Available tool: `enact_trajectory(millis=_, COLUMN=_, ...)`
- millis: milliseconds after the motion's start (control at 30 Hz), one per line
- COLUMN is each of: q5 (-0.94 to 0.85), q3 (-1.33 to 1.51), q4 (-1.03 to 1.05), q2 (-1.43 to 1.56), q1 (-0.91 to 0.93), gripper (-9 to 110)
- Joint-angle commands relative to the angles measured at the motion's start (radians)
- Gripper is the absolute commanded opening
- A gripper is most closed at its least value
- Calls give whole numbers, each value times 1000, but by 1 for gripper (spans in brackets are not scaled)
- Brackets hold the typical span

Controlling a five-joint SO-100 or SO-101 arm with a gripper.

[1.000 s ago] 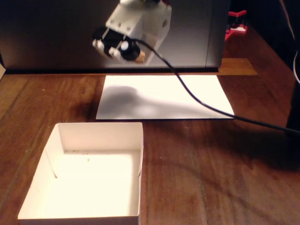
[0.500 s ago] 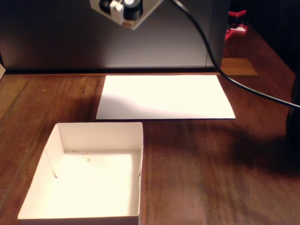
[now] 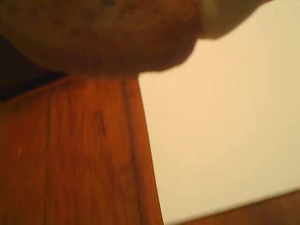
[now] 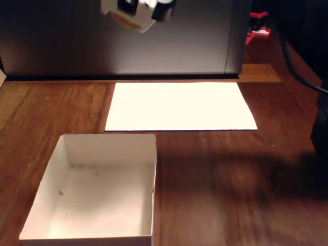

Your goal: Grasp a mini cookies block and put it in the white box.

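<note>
Wrist view: one mini cookies block [image 3: 103, 35] fills the top of the picture, a blurred golden-brown rounded mass with faint dark specks, pressed up close to the lens. A pale, out-of-focus part of the jaws sits against its upper right side, so the cookie lies right at the jaws, and they appear closed on it. The second finger is not visible here. Below the cookie runs the wooden table [image 3: 79, 164], its grain lines heading away from the camera, and to the right lies the flat white paper sheet [image 3: 225, 131], with a strip of table showing again at the lower right corner.

Fixed view: the gripper [image 4: 137, 13] hangs at the top edge of the picture, above the far edge of the table [image 4: 230, 189] and in front of a dark panel [image 4: 179, 41]. A tan rounded shape, the cookie [image 4: 123, 19], sits between its white parts, held clear of the table. This view adds what the wrist camera does not show: one white box [image 4: 151, 164] standing at the near left corner of the table, open and holding nothing, its near wall cut by the lower edge. One paper sheet [image 4: 179, 105] lies flat beyond it, toward the far edge, apart from the box. A red object [image 4: 258, 29] stands at the far right, past the panel.

Counted: one cookie, one box, one sheet.
</note>
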Motion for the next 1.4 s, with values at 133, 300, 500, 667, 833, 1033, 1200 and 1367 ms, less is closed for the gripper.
enact_trajectory(millis=133, q5=26, q3=-34, q4=14, q2=121, q1=-178, gripper=21)
enact_trajectory(millis=300, q5=60, q3=-32, q4=38, q2=52, q1=-261, gripper=21)
enact_trajectory(millis=500, q5=95, q3=-29, q4=34, q2=-44, q1=-314, gripper=21)
enact_trajectory(millis=667, q5=106, q3=-28, q4=-15, q2=-121, q1=-327, gripper=21)
enact_trajectory(millis=833, q5=121, q3=-26, q4=-110, q2=-213, q1=-437, gripper=21)
enact_trajectory(millis=1033, q5=138, q3=-35, q4=-172, q2=-295, q1=-558, gripper=21)
enact_trajectory(millis=1200, q5=140, q3=-49, q4=-204, q2=-328, q1=-561, gripper=21)
enact_trajectory(millis=1367, q5=152, q3=-52, q4=-215, q2=-328, q1=-545, gripper=21)
